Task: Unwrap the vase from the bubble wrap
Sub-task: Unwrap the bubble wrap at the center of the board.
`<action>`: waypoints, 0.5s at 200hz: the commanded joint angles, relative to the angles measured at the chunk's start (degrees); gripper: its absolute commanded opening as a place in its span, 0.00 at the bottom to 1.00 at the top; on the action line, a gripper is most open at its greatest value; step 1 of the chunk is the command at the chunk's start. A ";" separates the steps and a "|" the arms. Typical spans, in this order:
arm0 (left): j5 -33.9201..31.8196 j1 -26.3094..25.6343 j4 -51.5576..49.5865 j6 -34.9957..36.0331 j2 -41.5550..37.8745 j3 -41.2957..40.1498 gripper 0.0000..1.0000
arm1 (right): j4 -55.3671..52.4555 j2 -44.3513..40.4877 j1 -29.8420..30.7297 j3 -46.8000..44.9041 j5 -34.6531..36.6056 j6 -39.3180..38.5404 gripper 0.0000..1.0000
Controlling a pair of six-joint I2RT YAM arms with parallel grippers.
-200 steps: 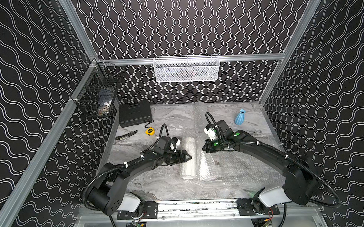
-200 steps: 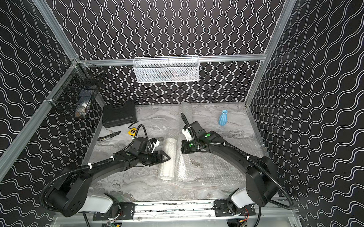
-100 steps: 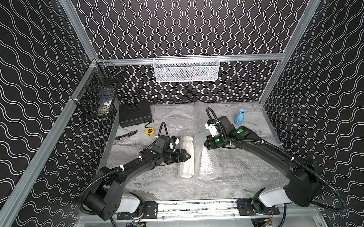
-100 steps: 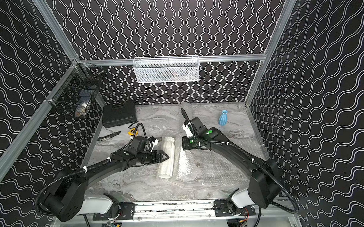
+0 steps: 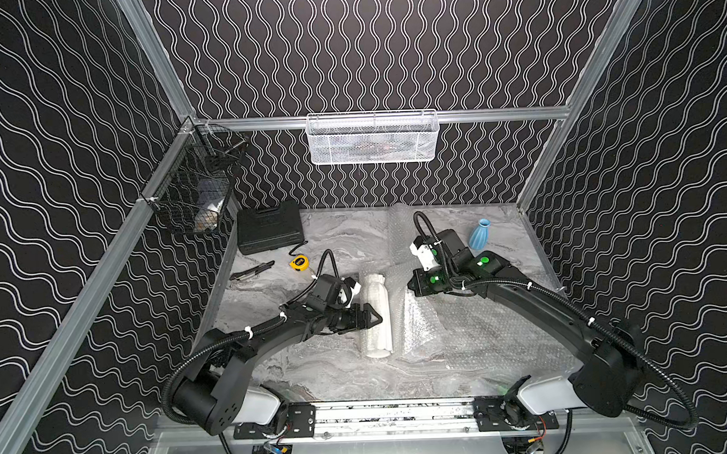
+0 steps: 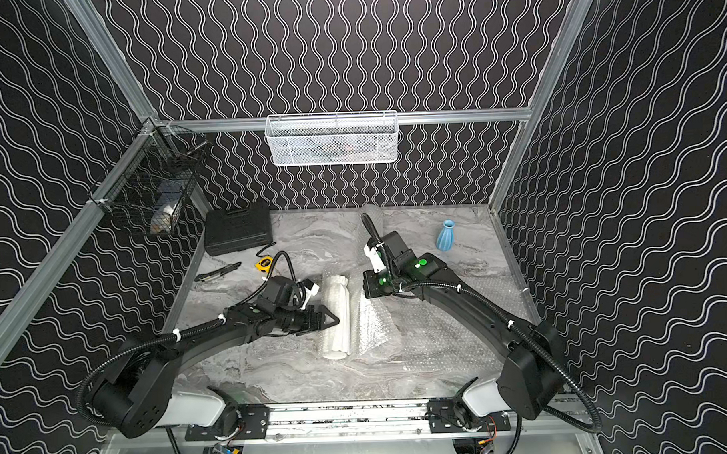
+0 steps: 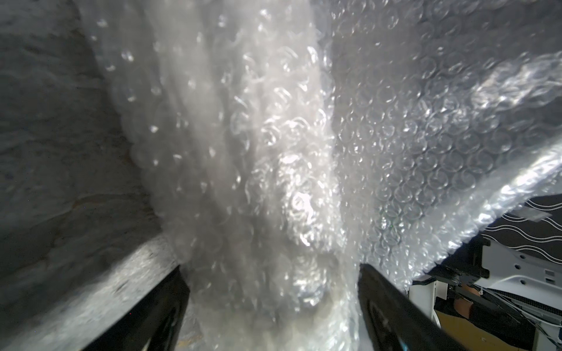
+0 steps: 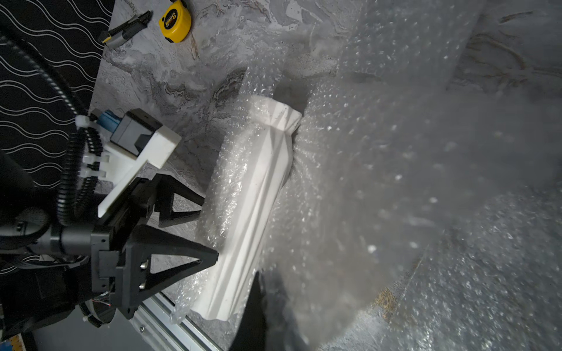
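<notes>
Mid-unwrap on the marble counter (image 5: 333, 245): the white fluted vase (image 5: 375, 319) is lying on its side near the middle, base toward the front edge and mouth toward the back. Its upper face is showing bare, while the bubble wrap (image 5: 423, 325) is clinging along the flank on the left arm's side and spreading flat toward the right edge. The right gripper (image 5: 411, 285), jaws pressed together, is apparently pinching a fold of that sheet and holding it tented above the counter just beside the vase. The left gripper (image 8: 209, 228) is waiting with jaws apart at the wrapped flank, gripping nothing.

By the look of it, the last layer is coming off. The next move is probably calling for the left jaws to steady or take the vase while the sheet is drawn clear, without rolling the vase.

A bare blue vase (image 5: 478, 234) is standing near the far right corner. The only writing is sitting on a yellow tape measure (image 8: 175, 21) toward the left edge: what looks like a large "3", with smaller lettering too fine to read.
</notes>
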 commanded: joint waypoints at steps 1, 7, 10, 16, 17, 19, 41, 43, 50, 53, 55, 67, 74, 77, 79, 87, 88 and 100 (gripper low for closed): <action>-2.79 0.02 -3.69 3.21 -1.10 1.53 0.89 | -0.56 -1.01 0.18 0.54 1.16 -0.04 0.03; -3.53 -0.01 -4.70 3.81 -1.31 1.89 0.90 | -0.57 -1.17 0.22 0.54 1.35 0.00 0.03; -3.91 0.00 -5.10 4.00 -1.43 2.02 0.89 | -0.58 -1.26 0.23 0.54 1.42 -0.04 0.03; -4.82 -0.06 -6.01 4.40 -1.68 2.28 0.90 | -0.60 -1.41 0.17 0.62 1.53 -0.06 0.03; -5.00 -0.02 -6.21 4.50 -1.70 2.33 0.90 | -0.64 -1.44 0.16 0.62 1.58 -0.10 0.03; -5.28 -0.03 -6.44 4.57 -1.76 2.48 0.90 | -0.66 -1.46 0.21 0.62 1.61 -0.12 0.03; -7.63 0.02 -8.29 5.27 -2.50 3.12 0.90 | -1.10 -1.62 0.23 0.87 1.80 -0.12 0.03; -7.81 0.03 -8.39 5.29 -2.53 3.09 0.90 | -1.11 -1.59 0.23 0.86 1.80 -0.13 0.03; -8.19 0.02 -8.55 5.31 -2.68 3.14 0.90 | -1.08 -1.72 0.23 0.73 1.89 -0.06 0.03; -8.41 0.02 -8.71 5.29 -2.65 3.20 0.90 | -1.08 -1.71 0.16 0.76 1.95 -0.05 0.03; -8.60 0.03 -8.87 5.29 -2.74 3.25 0.90 | -1.10 -1.72 0.21 0.72 1.97 -0.04 0.03; -9.39 0.03 -9.21 5.21 -2.91 3.34 0.90 | -1.06 -1.96 0.21 0.67 2.11 0.04 0.03; -9.75 0.03 -9.18 5.12 -3.15 3.22 0.90 | -1.10 -2.16 0.22 0.62 2.19 0.05 0.03; -9.86 -0.04 -9.17 5.12 -3.27 3.12 0.90 | -1.03 -2.24 0.20 0.62 2.28 0.05 0.03; -9.97 -0.01 -9.14 5.12 -3.36 3.09 0.90 | -0.98 -2.32 0.22 0.62 2.31 0.05 0.03; -9.81 0.01 -8.64 4.88 -3.58 2.78 0.90 | -0.80 -2.58 0.22 0.50 2.39 0.16 0.03; -9.73 -0.02 -8.58 4.87 -3.61 2.71 0.90 | -0.83 -2.60 0.23 0.48 2.40 0.14 0.03; -9.36 -0.03 -8.21 4.77 -3.48 2.62 0.90 | -0.76 -3.02 0.18 0.36 2.59 0.05 0.03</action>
